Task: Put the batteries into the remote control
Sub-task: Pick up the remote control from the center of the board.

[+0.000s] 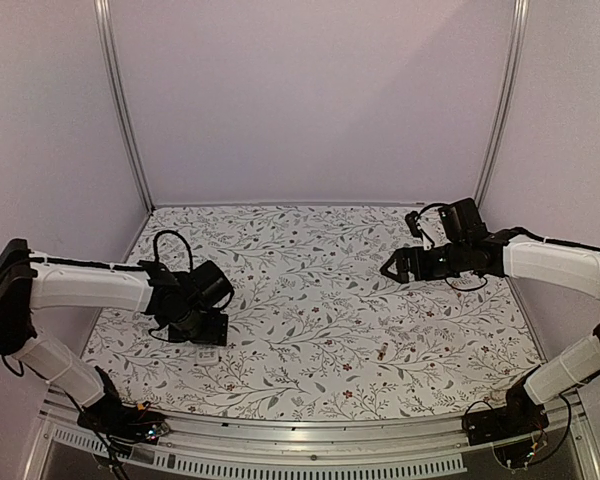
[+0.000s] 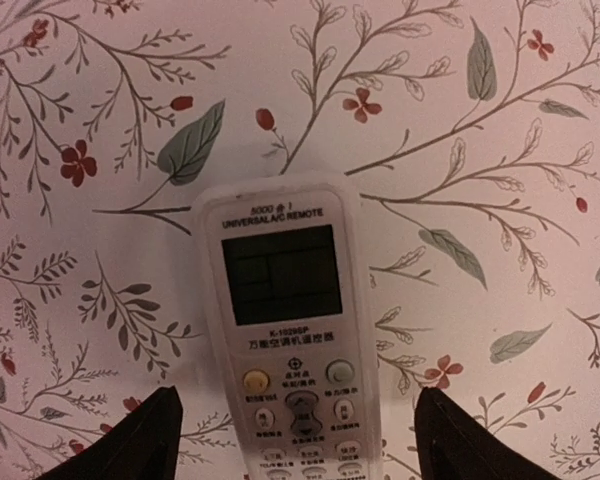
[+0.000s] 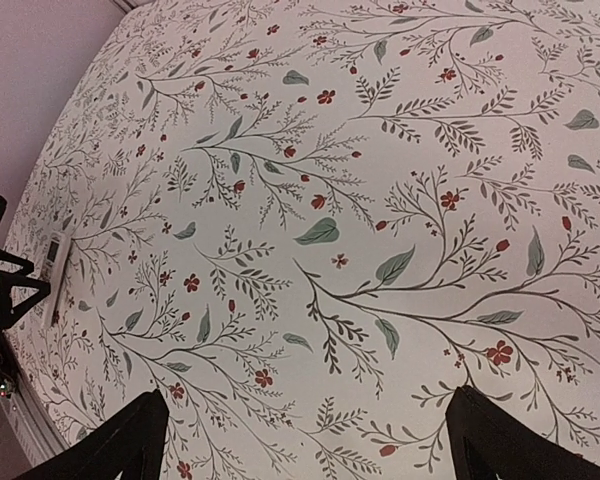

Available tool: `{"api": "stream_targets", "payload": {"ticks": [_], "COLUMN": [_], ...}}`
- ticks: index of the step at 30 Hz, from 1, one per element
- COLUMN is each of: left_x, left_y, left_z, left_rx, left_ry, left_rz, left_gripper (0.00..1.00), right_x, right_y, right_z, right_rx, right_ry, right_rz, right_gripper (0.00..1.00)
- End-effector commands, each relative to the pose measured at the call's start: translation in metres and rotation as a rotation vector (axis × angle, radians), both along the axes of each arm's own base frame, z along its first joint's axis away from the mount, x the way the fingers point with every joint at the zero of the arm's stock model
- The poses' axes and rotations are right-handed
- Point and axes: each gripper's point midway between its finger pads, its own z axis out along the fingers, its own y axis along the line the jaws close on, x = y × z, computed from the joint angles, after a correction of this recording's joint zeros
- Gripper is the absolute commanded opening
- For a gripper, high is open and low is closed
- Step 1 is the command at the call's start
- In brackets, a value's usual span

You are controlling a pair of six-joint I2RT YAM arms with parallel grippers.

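at the near left of the white floral-print cloth (image 1: pixel 310 300), a small white oblong plastic remote control (image 2: pixel 285 320) lies face up, grey screen showing.
the left gripper (image 2: pixel 297 400) hangs over its button end, black fingers (image 2: pixel 140 445) apart, with bare cloth between each finger and the casing. the right gripper (image 3: pixel 305 400), jaws wide, hovers over open cloth well apart, toward the right side.

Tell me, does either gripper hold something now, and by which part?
Nothing is held. The left gripper stands open around the remote control, not touching its sides. The right gripper is open too.
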Motion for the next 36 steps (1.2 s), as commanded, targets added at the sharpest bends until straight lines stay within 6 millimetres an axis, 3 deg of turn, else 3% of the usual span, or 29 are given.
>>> {"api": "stream_targets", "payload": {"ticks": [1,12,17,20,26,32,36], "left_x": [-0.004,-0.007,-0.002,0.003,0.001,-0.041,-0.084], "left_y": [-0.012,-0.021,-0.028,-0.042,-0.104,-0.161,-0.192], "left_z": [-0.009,-0.024,-0.02,-0.011,0.034,0.093,0.129], "left_rx": [0.01,0.049,0.036,-0.007,-0.23,-0.565,-0.781], "left_ry": [0.007,0.021,0.012,0.001,-0.032,0.035,0.097], "left_rz": [0.011,0.013,-0.014,-0.076,-0.425,-0.736,-0.931], "left_gripper": [0.81,0.58,0.45,0.39,0.35,0.36,0.35], "right_x": [-0.005,-0.008,-0.012,-0.016,-0.034,-0.072,-0.103], "right_y": [0.005,0.009,0.014,0.018,0.029,0.047,0.06], "right_z": [-0.001,-0.003,-0.001,0.003,0.016,0.048,0.068], "right_rx": [0.01,0.023,0.044,0.064,0.139,0.211,0.24], "right_ry": [0.001,0.011,0.014,0.013,-0.017,-0.114,-0.19], "right_rz": [0.031,0.054,0.092,0.119,0.227,0.398,0.523], "right_gripper": [0.99,0.99,0.99,0.99,0.99,0.99,0.99]}}
